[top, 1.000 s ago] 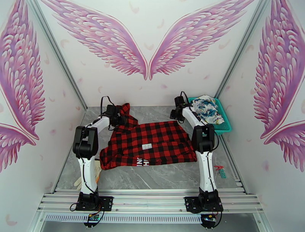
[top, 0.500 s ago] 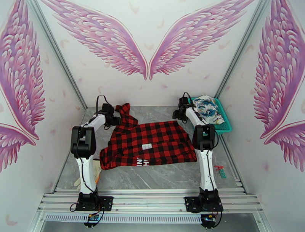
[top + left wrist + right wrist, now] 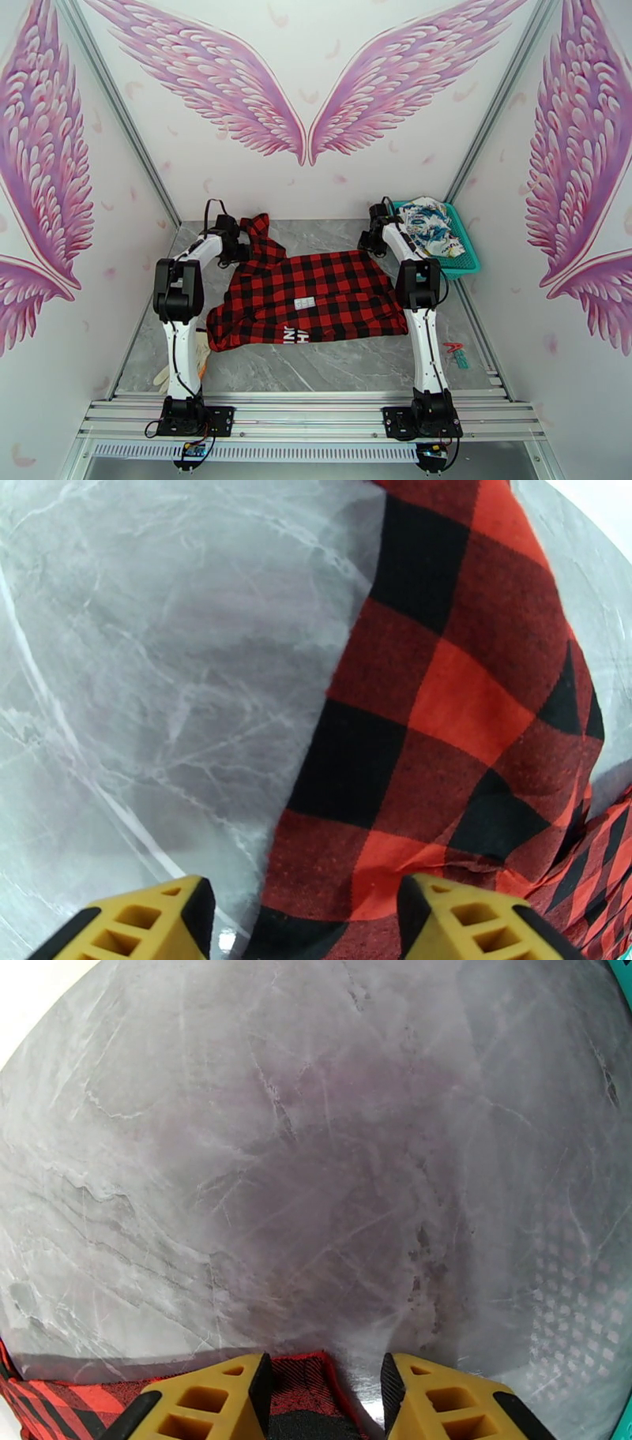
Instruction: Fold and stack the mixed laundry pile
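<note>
The red-and-black buffalo-check shirt (image 3: 312,296) lies spread on the grey marble table (image 3: 316,367) between the two grippers. Its long axis runs left to right, and one sleeve (image 3: 261,233) angles off toward the back wall at the left end. The hem faces the arm bases and carries white lettering (image 3: 294,335) near its middle. A small white label (image 3: 305,302) sits near the middle of the cloth. The fabric is mostly flat, with a few folds bunched along the right edge.

The left arm rises from its base to a raised elbow. Its forearm then reaches toward the far side and slightly right, which puts the left gripper (image 3: 304,922) over the sleeve. Its yellow fingers (image 3: 126,922) stand wide apart. The checked sleeve runs straight ahead from between them, and bare table lies under the left one.

The right arm is bent the same way, its forearm leaning back and left. The right gripper (image 3: 325,1398) is low over the shirt's far right corner, its jaws at a narrower gap. The corner lies between them, apart from the right finger, and is not clamped.

To the right of that gripper, the white garment with blue, yellow and teal print (image 3: 426,225) lies crumpled in a teal mesh basket (image 3: 466,264).
</note>
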You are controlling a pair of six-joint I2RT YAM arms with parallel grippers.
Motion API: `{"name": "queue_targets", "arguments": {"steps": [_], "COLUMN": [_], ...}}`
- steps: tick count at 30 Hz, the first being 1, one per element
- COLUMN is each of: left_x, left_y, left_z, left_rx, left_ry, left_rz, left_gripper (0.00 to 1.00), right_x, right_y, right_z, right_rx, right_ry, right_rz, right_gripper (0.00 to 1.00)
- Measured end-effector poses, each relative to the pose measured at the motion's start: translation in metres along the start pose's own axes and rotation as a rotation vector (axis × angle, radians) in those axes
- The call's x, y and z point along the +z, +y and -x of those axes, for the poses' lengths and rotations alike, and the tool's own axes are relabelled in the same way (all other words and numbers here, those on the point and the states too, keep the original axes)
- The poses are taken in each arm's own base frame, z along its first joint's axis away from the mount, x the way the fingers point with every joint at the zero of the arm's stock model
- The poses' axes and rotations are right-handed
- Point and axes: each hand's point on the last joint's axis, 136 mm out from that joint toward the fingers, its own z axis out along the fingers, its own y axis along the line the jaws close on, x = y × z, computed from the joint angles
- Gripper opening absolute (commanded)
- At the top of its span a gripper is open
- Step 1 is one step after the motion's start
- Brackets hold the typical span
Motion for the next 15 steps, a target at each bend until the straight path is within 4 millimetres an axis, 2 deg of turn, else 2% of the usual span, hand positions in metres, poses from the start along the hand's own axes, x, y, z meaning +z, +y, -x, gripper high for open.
{"name": "queue_targets", "arguments": {"steps": [5, 11, 15], "left_x": [0.006, 0.021, 0.020], "left_y": [-0.007, -0.008, -0.010], "left_z": [0.004, -0.002, 0.001], "left_rx": [0.013, 0.014, 0.001], "left_ry": [0.014, 0.054, 0.048], "left_rz": [-0.001, 0.014, 0.008], "left_gripper": [0.63, 0.62, 0.58], "right_x": [0.000, 0.001, 0.002], "right_y": [0.000, -0.001, -0.002], "right_z": [0.000, -0.001, -0.001], "right_rx": [0.015, 0.024, 0.040], "right_ry": [0.001, 0.000, -0.001], "right_rz": [0.001, -0.001, -0.002], "right_gripper": [0.41, 0.38, 0.37]}}
